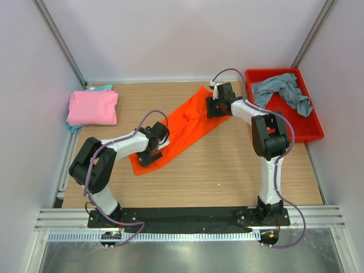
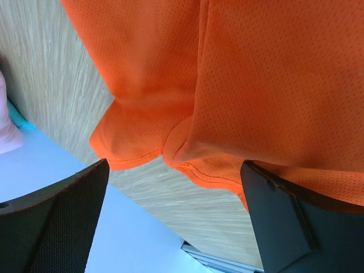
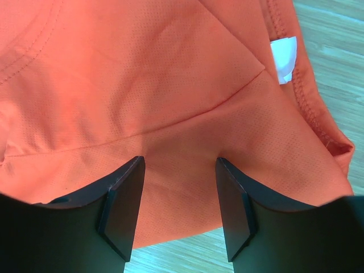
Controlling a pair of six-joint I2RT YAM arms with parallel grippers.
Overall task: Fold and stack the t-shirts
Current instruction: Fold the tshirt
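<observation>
Pink t-shirt (image 1: 92,107) lies folded on a teal t-shirt (image 1: 104,88), well off to the left of the left pincer (image 2: 175,166). That pincer is spread wide over the near end of the orange t-shirt (image 1: 187,122), which lies stretched out on the bench (image 1: 199,176). Right pincer (image 3: 179,162) is also spread, over the shirt's far collar end with cloth showing flat between its fingers; to its right, a grey-blue t-shirt (image 1: 282,91) lies crumpled in the red bin (image 1: 304,125).
</observation>
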